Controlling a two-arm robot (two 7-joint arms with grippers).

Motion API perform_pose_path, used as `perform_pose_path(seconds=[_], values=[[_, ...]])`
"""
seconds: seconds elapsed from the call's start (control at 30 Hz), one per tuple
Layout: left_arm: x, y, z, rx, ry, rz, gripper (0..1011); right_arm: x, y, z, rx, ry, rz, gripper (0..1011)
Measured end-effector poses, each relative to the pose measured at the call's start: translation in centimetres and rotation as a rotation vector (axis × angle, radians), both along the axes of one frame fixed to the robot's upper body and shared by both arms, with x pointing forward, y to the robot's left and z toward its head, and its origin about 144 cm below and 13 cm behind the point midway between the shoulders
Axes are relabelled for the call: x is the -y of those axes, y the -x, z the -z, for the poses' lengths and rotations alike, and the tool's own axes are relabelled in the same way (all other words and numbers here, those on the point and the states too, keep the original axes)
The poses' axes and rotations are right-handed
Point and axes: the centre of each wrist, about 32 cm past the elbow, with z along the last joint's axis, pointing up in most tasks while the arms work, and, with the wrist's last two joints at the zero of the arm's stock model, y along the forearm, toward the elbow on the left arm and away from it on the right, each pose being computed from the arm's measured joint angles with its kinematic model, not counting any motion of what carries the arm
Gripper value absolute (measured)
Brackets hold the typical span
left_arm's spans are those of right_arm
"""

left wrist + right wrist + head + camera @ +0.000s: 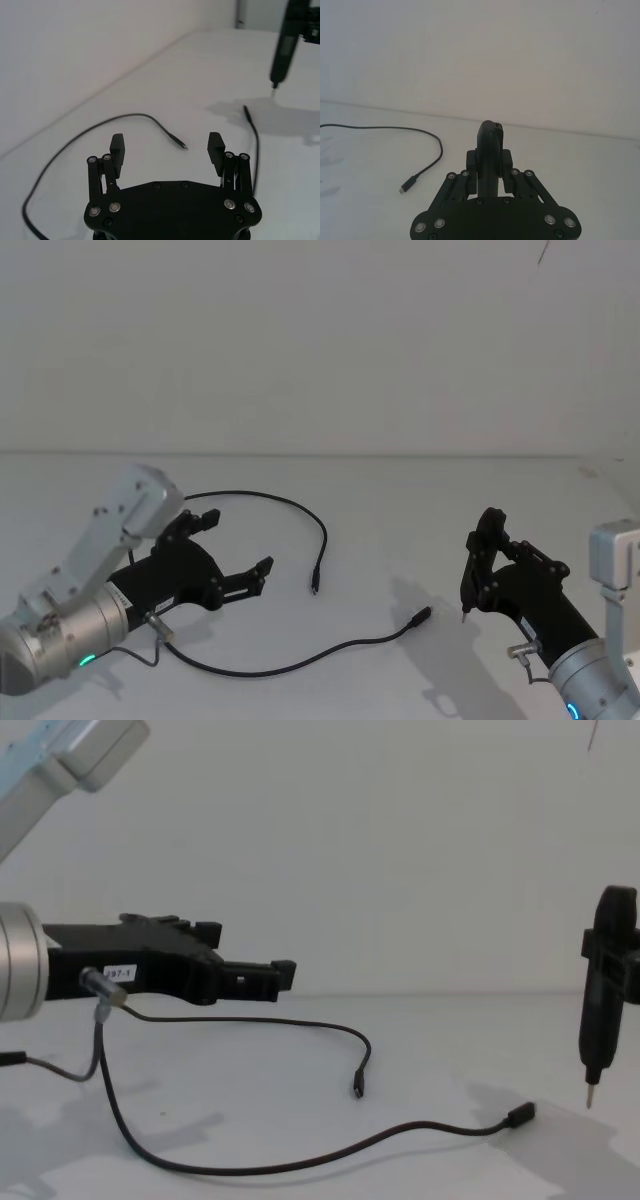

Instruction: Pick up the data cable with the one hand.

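The data cable (270, 498) is a thin black cord lying in a loose loop on the white table. One plug (315, 588) rests near the middle and the other plug (422, 616) lies farther right. My left gripper (238, 540) hovers open above the left part of the loop, with nothing between its fingers. In the left wrist view the cable (125, 117) curves past in front of the spread fingers (216, 142). At the right, my right gripper (495, 558) is shut on a slim black pointed tool (468, 590), tip down beside the right plug.
A short grey lead (95, 1030) hangs from the left wrist. The white table (400, 510) ends at a plain white wall (320, 340) behind. The pointed tool (598, 1010) stands upright above the table at the right edge.
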Motion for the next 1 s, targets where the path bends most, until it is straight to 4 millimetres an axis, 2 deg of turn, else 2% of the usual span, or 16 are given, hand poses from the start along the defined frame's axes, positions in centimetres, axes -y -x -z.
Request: perform_pose_path(seconds=[0.3, 0.53, 1.0], values=[[0.6, -0.7, -2.7, -0.112, -0.079, 0.088, 1001, 0.0, 0.0, 0.0, 0.000, 0.000, 0.000, 279], [2.0, -1.5, -4.3, -0.182, -0.141, 0.152, 1001, 0.0, 0.0, 0.0, 0.000, 0.000, 0.000, 279], [4.7, -2.9, -4.8, -0.274, -0.222, 0.206, 1001, 0.0, 0.0, 0.0, 0.000, 0.000, 0.000, 279]])
